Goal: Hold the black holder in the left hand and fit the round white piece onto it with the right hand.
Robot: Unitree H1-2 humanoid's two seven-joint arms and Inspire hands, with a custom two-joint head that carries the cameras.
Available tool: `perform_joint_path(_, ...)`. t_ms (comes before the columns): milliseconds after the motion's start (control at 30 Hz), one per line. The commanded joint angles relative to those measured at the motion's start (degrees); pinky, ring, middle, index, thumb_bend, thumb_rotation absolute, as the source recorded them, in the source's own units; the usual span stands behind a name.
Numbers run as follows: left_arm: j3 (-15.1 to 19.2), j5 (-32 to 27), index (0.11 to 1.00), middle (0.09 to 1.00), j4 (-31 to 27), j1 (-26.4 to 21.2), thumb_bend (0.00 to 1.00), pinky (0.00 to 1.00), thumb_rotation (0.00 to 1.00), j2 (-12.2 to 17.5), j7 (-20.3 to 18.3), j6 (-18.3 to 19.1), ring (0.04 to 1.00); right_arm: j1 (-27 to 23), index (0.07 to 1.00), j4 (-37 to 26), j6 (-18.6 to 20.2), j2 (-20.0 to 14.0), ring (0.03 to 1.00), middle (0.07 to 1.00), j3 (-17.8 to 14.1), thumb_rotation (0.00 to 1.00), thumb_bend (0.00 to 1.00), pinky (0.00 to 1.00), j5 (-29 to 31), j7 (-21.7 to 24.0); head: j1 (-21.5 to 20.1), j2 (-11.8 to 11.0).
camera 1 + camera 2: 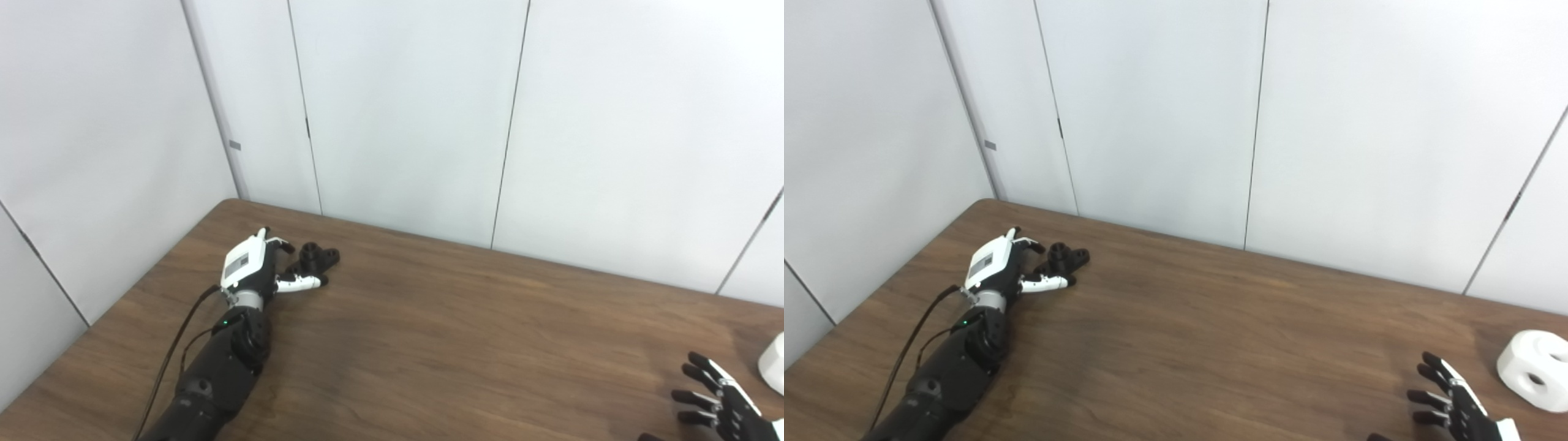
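Right eye view: black holder [1064,260] at the far left of the worktop [1213,343], not far from the left edge and the back corner, with the left hand [998,266] right against its near-left side. Fingers [1032,244] curled round from behind, thumb [1046,283] stretched along the near side, so the holder sits in the pocket between them; whether clamped or only cupped, hard to tell at this range, perhaps touching without yet gripping. Long axis of the holder roughly left to right, lobes pointing away from the palm.

Round white piece [1534,369] at the opposite end, near the right border of the picture, lying on the worktop with a hole facing up and toward the camera. Right hand [1454,404] low in the frame, fingers spread and holding nothing, just beside the piece and apart from it; piece up and to the right of the fingertips.

Each hand nearest its own part, well apart from the other pair. Wide bare stretch of wood between them, open room for bringing both parts together at the middle. Wall panels [1151,122] close behind the left pair, so lifting toward the body likely safer there.
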Motion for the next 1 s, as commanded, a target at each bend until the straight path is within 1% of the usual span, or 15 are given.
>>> perform_joint_path(0, -1.8, 0.5, 0.494, 0.93, 2.5, -1.2, 0.54, 0.99, 0.06, 0.8, -1.9, 0.1, 1.0, -0.7, 0.871, -2.1, -1.5, -0.3, 0.724, 0.851, -0.6, 0.0, 0.64, 0.62, 0.0, -0.8, 0.0, 0.1)
perform_joint_path(67, -2.8, 0.7, 0.487, 0.906, 3.2, -1.1, 0.53, 1.0, 0.06, 0.8, -2.3, 0.7, 1.0, -0.6, 0.87, -2.3, -1.4, -0.4, 0.725, 0.849, -0.7, 0.0, 0.64, 0.62, -0.1, -0.9, 0.0, 0.1)
perform_joint_path(167, -3.8, 0.6, 0.486, 0.9, 4.0, -0.9, 0.52, 1.0, 0.06, 0.7, -2.5, 1.4, 1.0, -0.5, 0.869, -2.5, -1.1, -0.5, 0.722, 0.847, -1.0, 0.0, 0.64, 0.62, 0.2, -0.8, -0.1, 0.4)
perform_joint_path(400, -4.7, 0.4, 0.487, 0.885, 5.4, -0.7, 0.52, 1.0, 0.05, -0.1, -1.0, 1.0, 0.996, -0.7, 0.87, -2.8, -0.8, -0.3, 0.728, 0.849, -1.6, 0.0, 0.63, 0.62, 0.7, -0.6, -0.1, 0.6)
perform_joint_path(500, -5.0, 0.3, 0.486, 0.876, 6.4, -0.8, 0.52, 0.99, 0.05, -0.4, -0.2, 0.4, 0.987, -0.8, 0.873, -2.8, -0.3, -0.4, 0.731, 0.851, -1.7, 0.0, 0.63, 0.62, 0.8, -0.4, 0.0, 0.6)
perform_joint_path(633, -5.3, 0.4, 0.485, 0.866, 7.8, -0.8, 0.52, 0.97, 0.05, -0.8, 1.8, -1.9, 0.976, -0.9, 0.878, -2.8, -0.3, -0.4, 0.733, 0.855, -1.8, 0.0, 0.63, 0.62, 1.1, -0.3, 0.0, 0.7)
perform_joint_path(767, -5.9, 0.2, 0.485, 0.859, 7.6, -0.2, 0.52, 0.96, 0.05, -1.0, 3.2, -3.9, 0.967, -0.8, 0.881, -2.8, -0.4, -0.5, 0.738, 0.856, -1.8, 0.0, 0.62, 0.64, 0.9, -0.4, 0.0, 0.7)
perform_joint_path(833, -6.0, -0.2, 0.485, 0.864, 6.6, 0.4, 0.52, 0.96, 0.05, -1.1, 3.1, -5.2, 0.97, -0.7, 0.877, -3.0, -0.4, -0.5, 0.731, 0.852, -1.8, 0.0, 0.62, 0.63, 0.8, -0.4, -0.3, 0.8)
perform_joint_path(967, -7.4, 0.5, 0.486, 0.879, 1.6, 2.7, 0.52, 0.99, 0.06, -1.2, 2.7, -7.3, 0.997, -0.7, 0.872, -3.2, -0.8, -0.5, 0.726, 0.847, -1.6, 0.0, 0.63, 0.61, 0.6, -0.5, -1.1, 1.1)
